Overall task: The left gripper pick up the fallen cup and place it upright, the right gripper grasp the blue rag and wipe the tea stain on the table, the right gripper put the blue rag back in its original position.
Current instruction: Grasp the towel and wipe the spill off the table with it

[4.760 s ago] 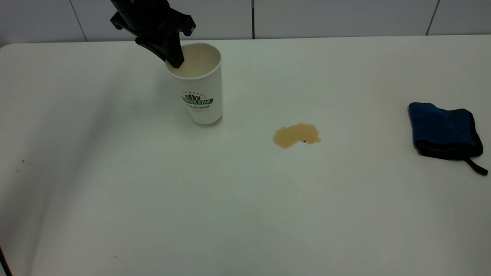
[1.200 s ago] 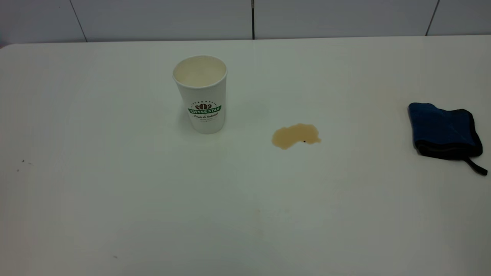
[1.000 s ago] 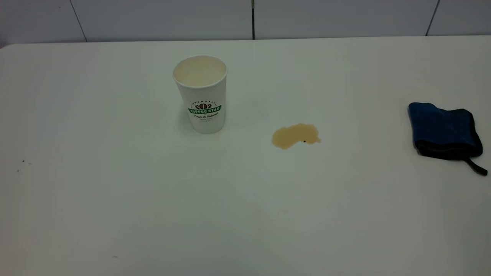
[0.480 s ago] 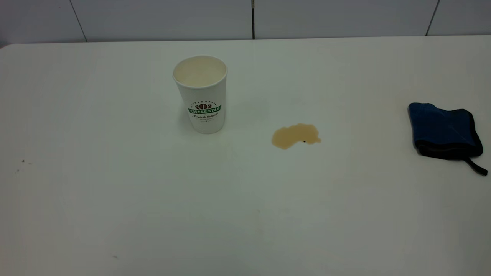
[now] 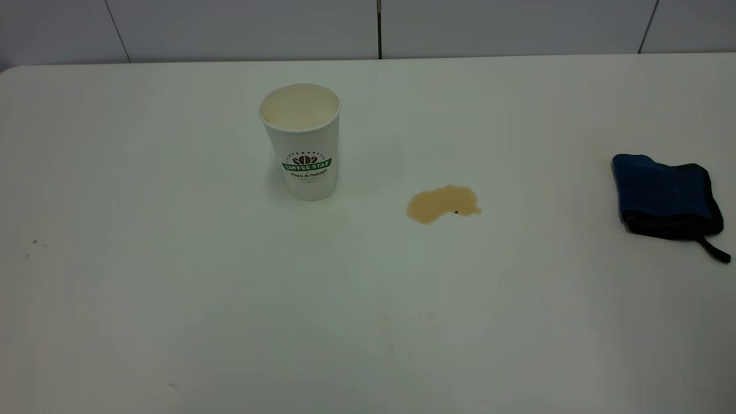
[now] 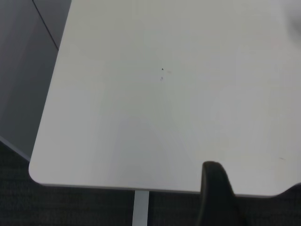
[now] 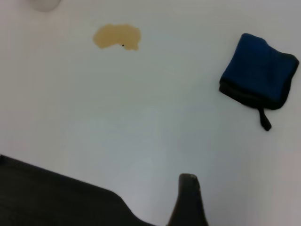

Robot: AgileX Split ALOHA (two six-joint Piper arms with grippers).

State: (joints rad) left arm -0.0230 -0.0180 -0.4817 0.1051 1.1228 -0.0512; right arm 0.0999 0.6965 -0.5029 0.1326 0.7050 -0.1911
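A plain test space, more like a lab or workroom than a home. A large white table (image 5: 172,299) with rounded corners fills the exterior view, backed at twelve o'clock by a wall of pale grey panels (image 5: 241,26) with dark seams. Below the table edge the left wrist view shows dark, carpet-like flooring (image 6: 70,207) (its material is unclear).

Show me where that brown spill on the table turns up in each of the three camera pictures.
Exterior view: the tea stain lies near the middle of the table, between the upright cup and the blue rag, touching neither.
Left wrist view: not in it; only a bare table corner shows.
Right wrist view: the tea stain sits apart from the blue rag.
Shared landmark: the blue rag, in the exterior and right wrist views.
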